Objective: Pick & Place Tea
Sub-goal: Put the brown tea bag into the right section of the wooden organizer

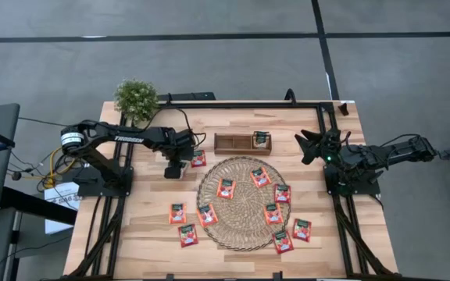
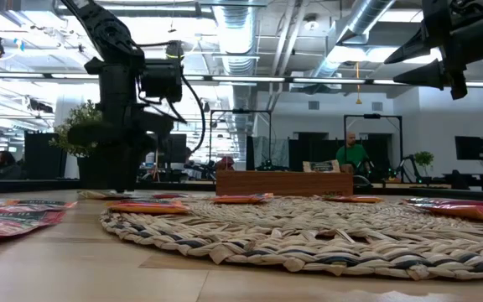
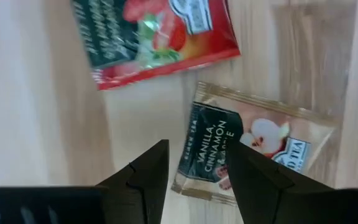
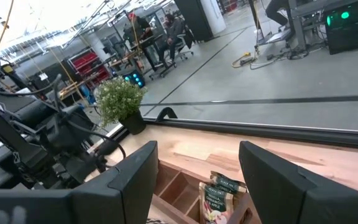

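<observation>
We see the left gripper [image 3: 194, 171], fingers apart, low over a beige sachet [image 3: 247, 146] on the bench [image 1: 147, 234], perhaps touching. The right gripper [image 1: 309, 146] hangs spread near the right edge. Red sachets [image 1: 226, 188] dot the mat [image 1: 241, 234].

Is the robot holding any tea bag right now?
No. The left gripper hovers open over a beige sachet on the table, fingers not closed on it. The right gripper waits open and empty.
</observation>
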